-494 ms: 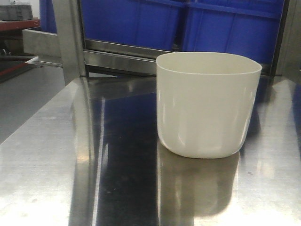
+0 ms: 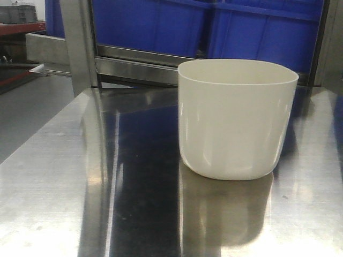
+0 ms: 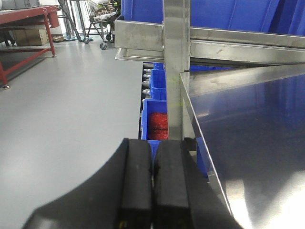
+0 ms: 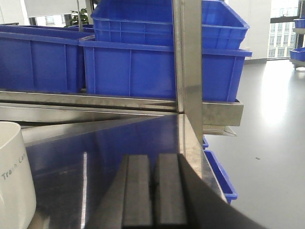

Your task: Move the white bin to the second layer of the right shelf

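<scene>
The white bin [image 2: 236,120] stands upright and empty on the steel tabletop [image 2: 53,176], right of centre. Its side also shows at the far left of the right wrist view, as the white bin [image 4: 14,176] with small grey lettering. My left gripper [image 3: 153,143] is shut with nothing in it, at the table's left edge beside a steel post [image 3: 176,57]. My right gripper [image 4: 153,157] is shut and empty over the tabletop [image 4: 95,152], well right of the bin. Neither gripper shows in the front view. The right shelf second layer is out of view.
Behind the table a steel rack bar [image 2: 139,67] carries large blue crates [image 2: 161,24]. Upright posts [image 2: 80,43] stand at the back corners. Below the left edge sit small blue bins [image 3: 157,124] with red contents. A red workbench [image 3: 24,16] stands on the grey floor.
</scene>
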You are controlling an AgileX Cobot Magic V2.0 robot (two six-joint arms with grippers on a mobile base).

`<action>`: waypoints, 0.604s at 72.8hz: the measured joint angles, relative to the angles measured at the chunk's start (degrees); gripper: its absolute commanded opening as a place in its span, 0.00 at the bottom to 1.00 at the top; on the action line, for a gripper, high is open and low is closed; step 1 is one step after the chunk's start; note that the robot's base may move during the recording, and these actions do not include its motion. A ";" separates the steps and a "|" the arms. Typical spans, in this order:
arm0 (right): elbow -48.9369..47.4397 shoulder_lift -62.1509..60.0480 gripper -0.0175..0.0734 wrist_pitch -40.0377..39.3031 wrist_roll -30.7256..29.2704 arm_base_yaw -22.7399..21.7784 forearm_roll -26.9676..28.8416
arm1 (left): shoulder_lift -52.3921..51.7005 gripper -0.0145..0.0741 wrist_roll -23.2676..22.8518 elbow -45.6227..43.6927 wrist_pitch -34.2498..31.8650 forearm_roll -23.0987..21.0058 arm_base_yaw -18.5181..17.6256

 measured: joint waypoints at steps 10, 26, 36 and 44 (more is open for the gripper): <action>0.00 0.00 0.25 0.00 0.00 0.00 0.00 | 0.00 0.26 0.00 0.00 0.00 0.00 0.00; 0.00 0.00 0.25 0.00 0.00 0.00 0.00 | 0.00 0.26 0.00 0.00 0.00 0.00 0.00; 0.00 0.00 0.25 0.00 0.00 0.00 0.00 | 0.00 0.26 0.00 0.00 0.00 0.00 0.00; 0.00 0.00 0.25 0.00 0.00 0.00 0.00 | 0.00 0.26 0.00 0.00 0.00 0.00 0.00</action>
